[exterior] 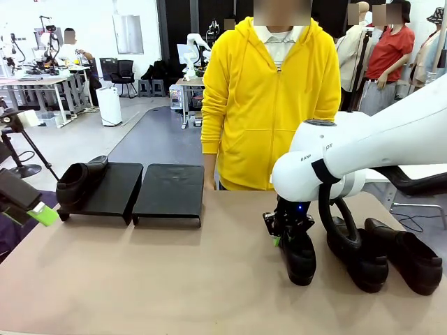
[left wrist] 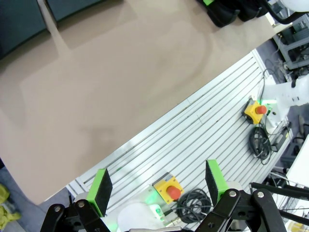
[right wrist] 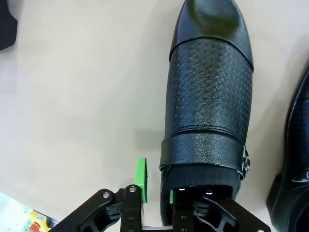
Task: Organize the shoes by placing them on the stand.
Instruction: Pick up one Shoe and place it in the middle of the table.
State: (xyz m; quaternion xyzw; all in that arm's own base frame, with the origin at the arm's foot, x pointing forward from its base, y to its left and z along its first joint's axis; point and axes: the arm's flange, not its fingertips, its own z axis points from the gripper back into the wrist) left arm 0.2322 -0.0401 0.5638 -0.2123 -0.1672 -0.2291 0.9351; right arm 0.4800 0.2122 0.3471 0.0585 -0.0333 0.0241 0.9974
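One black shoe [exterior: 80, 183] lies on the left tray of the black stand [exterior: 170, 190] at the far left of the table. Three more shoes stand on the table at the right [exterior: 299, 252] [exterior: 360, 257] [exterior: 406, 255]. My right gripper [exterior: 286, 234] is down at the heel of the leftmost of these three shoes [right wrist: 210, 111]. Its jaws straddle the shoe's side wall, one pad [right wrist: 140, 180] outside and the other inside the opening. A thin gap shows beside the outer pad. My left gripper [exterior: 31, 204] [left wrist: 158, 186] hangs open off the table's left edge, holding nothing.
A person in a yellow hoodie [exterior: 276, 105] stands at the far side of the table, behind the stand's right end. The wide tan tabletop [exterior: 160, 272] stretches between the stand and the shoes. Yellow stop buttons [left wrist: 167, 188] and cables lie below the table's near edge.
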